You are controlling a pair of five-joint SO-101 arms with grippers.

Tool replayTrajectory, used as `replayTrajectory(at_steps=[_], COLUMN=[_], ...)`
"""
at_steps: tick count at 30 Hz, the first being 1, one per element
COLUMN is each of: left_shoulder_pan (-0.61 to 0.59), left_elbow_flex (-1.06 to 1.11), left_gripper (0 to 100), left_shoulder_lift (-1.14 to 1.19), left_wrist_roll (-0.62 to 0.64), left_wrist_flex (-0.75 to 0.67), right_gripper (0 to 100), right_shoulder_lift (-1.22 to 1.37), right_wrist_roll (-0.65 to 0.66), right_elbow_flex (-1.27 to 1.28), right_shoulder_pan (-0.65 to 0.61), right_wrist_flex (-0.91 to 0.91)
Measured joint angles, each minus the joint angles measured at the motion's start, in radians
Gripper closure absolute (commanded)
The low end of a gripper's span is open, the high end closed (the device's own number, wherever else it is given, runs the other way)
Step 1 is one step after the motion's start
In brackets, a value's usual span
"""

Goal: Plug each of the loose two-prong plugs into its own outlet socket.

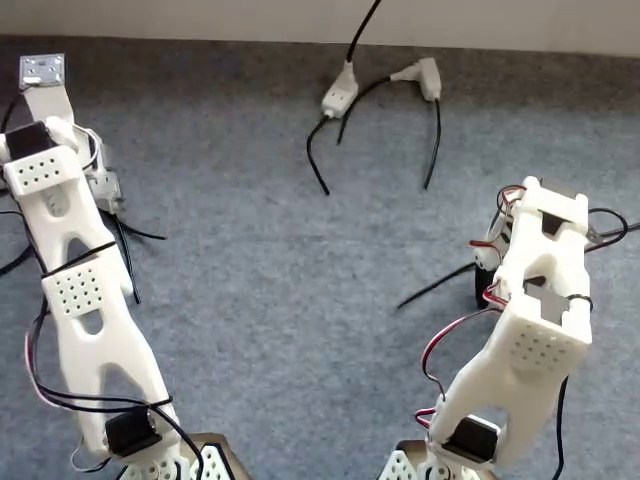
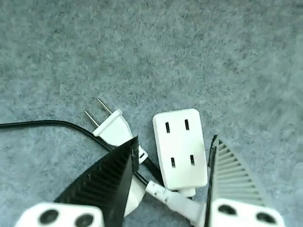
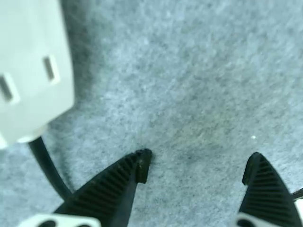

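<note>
Your plug (image 2: 111, 126) lies unplugged on the carpet (image 2: 213, 47), just beside the socket (image 2: 180, 146), which sits within the wide spread of your left pincer (image 2: 175, 139), while your right pincer (image 3: 199, 155), also wide, hangs over the carpet near a second socket (image 3: 28, 71).

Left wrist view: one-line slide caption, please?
Open left gripper flanking a white outlet block on grey carpet, loose two-prong plug beside it.

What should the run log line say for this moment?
left hand: open, astride white outlet block | two-prong plug: loose beside it, unplugged | right hand: open over carpet, second outlet block nearby
</note>
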Motion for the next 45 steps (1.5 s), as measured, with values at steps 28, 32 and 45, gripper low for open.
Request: replayTrajectory(at_steps=[28, 32, 45], left_shoulder_pan=[0.087, 0.101, 0.377], left_elbow_flex=[-0.014, -0.015, -0.012], left_gripper=[95, 95, 95], left_shoulder_lift=[0.137, 0.137, -0.184], left_wrist_roll=[0.014, 0.012, 0.012], left_wrist_flex=[-0.094, -0.081, 0.061], right_gripper=[66.3, 66.3, 66.3], right_shoulder_lift=[0.000, 0.000, 0.002], right_wrist_roll=[0.000, 0.000, 0.000], right_elbow_flex=[0.000, 0.000, 0.000], right_shoulder_pan=[0.000, 0.000, -0.011], right_wrist_flex=[0.000, 0.000, 0.000])
